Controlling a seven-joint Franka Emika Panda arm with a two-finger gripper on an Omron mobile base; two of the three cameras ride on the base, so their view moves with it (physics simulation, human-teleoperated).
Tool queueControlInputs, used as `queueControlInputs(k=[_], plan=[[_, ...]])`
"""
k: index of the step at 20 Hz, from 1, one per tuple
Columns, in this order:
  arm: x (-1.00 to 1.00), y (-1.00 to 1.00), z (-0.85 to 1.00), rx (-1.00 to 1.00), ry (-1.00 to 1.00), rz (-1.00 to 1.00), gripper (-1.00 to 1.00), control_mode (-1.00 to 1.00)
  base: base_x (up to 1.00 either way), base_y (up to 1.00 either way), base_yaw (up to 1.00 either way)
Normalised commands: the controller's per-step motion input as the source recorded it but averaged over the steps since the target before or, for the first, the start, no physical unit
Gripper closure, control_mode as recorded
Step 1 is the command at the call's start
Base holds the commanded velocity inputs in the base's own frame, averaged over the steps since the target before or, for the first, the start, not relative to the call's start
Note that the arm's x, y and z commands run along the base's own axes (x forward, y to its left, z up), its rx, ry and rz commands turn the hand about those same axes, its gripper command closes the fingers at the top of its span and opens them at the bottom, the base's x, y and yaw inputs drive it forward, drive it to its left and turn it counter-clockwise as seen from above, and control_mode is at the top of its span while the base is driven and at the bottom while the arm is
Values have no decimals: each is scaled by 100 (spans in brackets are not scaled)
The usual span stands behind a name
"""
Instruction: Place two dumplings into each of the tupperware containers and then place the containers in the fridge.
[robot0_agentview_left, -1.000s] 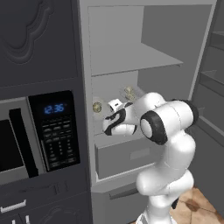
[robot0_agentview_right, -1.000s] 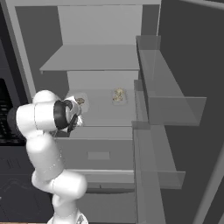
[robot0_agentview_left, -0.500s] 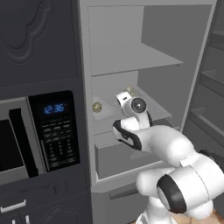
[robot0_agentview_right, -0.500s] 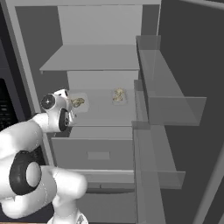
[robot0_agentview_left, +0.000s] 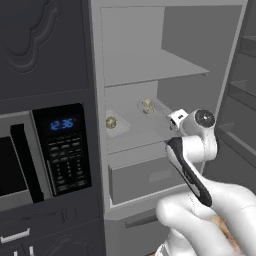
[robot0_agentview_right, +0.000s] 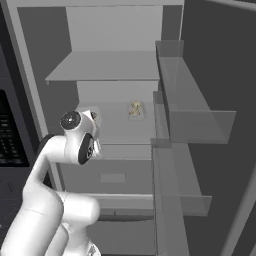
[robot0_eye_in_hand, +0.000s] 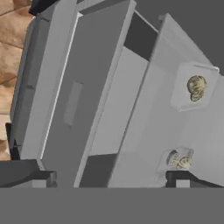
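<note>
Fridge: the tall grey fridge with a pale grey interior (robot0_agentview_left: 150, 65) is seen standing open across the middle of the left base view, and its door shelves run down the right of the right base view.
Containers: two shallow grey-white rectangular tupperware containers are seen on the middle shelf, one at centre left of the left base view (robot0_agentview_left: 117, 127) and one just right of it, further back (robot0_agentview_left: 152, 107); they are set apart from each other.
Dumplings: small tan speckled dumplings are seen inside both trays, at (robot0_agentview_left: 111, 122) and (robot0_agentview_left: 147, 105); in the hand view they are shown at upper right (robot0_eye_in_hand: 196, 87) and lower right (robot0_eye_in_hand: 179, 161). The number in each tray cannot be told.
Drawer: the pale grey front drawer (robot0_agentview_left: 145, 175) is found below that shelf, at the centre of the left base view.
Gripper: the two-finger gripper (robot0_eye_in_hand: 109, 177) is held wide apart and nothing is gripped; it is pointed into the fridge, with one dark fingertip (robot0_eye_in_hand: 181, 179) shown just beside the nearer tray, though contact cannot be told.
Oven: the black oven panel with blue digits (robot0_agentview_left: 62, 145) is seen at the left of the left base view.
</note>
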Motion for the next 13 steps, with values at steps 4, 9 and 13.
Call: queueControlInputs(k=[4,9,13], plan=[[-100,-66,-42,-28,18,0,-100,-100,0,0,0],[-100,-41,-72,-20,0,7,-100,-100,0,0,0],[-100,-41,-79,0,-11,12,-100,-100,0,0,0]])
